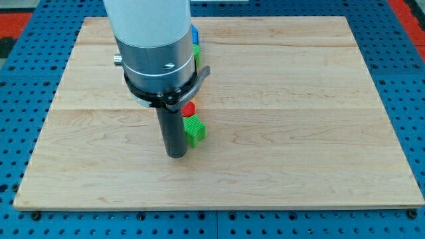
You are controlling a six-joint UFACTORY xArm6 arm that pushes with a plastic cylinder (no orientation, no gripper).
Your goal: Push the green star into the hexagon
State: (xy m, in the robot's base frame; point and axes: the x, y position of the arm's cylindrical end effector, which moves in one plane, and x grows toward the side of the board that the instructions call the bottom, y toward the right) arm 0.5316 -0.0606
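On the wooden board (299,99), my tip (176,156), a bare clawless rod, touches the green star (194,131); red cylinder (190,109) just above; contact seemingly nearly made

There are no words, numbers, labels or signs to read anywhere in the camera view. The wooden board (279,99) is plain from edge to edge. The coloured blocks have no letters on them. The arm's grey and white body (156,46) has no name on it.
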